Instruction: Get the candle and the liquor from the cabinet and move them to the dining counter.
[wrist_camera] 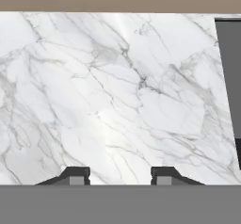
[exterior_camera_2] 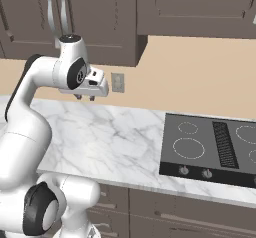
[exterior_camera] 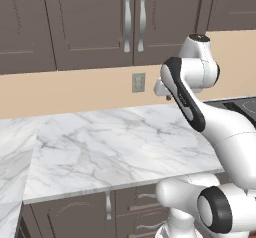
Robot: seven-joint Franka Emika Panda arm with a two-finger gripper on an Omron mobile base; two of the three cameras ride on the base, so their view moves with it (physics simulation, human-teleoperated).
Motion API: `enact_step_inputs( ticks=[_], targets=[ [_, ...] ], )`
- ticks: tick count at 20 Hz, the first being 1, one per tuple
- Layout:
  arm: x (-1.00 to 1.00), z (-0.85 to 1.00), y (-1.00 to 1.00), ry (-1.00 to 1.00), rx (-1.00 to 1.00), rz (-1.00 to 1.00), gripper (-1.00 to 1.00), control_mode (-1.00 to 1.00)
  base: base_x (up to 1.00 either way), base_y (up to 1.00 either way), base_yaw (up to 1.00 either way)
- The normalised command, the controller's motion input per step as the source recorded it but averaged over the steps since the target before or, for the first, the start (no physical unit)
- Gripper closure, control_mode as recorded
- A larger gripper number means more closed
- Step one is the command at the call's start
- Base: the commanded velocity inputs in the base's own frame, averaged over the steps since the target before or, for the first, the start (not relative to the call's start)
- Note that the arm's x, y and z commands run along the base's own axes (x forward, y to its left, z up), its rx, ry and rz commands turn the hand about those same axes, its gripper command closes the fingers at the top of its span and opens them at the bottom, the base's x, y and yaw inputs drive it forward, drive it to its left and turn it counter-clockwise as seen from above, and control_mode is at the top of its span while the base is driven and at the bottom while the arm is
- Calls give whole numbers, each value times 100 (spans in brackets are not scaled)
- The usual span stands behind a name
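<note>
The cabinet [exterior_camera: 95,22] spans the top of the left base view: dark brown wood, panelled doors closed, two long curved silver handles [exterior_camera: 134,19] at upper centre. No writing is legible anywhere. Below it runs a plain tan wall with a grey outlet plate [exterior_camera: 138,82]. The worktop [exterior_camera: 110,147] is white, grey-veined marble, flat and polished. A black glass cooktop [exterior_camera_2: 210,149] with ring markings and knobs sits at right of the right base view. The gripper [exterior_camera_2: 85,98] points down above the marble; fingers [wrist_camera: 75,176] stand apart, holding nothing.
</note>
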Motion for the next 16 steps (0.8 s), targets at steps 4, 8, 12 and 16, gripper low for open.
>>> enact_step_inputs(
  ticks=[4,8,12,16],
  targets=[
    [-3,0,0,-1,0,0,-100,-100,0,0,0],
    [-1,-2,0,-1,0,0,-100,-100,0,0,0],
    [-34,0,0,-27,-1,-4,-100,-100,0,0,0],
    [-47,14,1,-48,-6,-4,-100,-100,0,0,0]
  ],
)
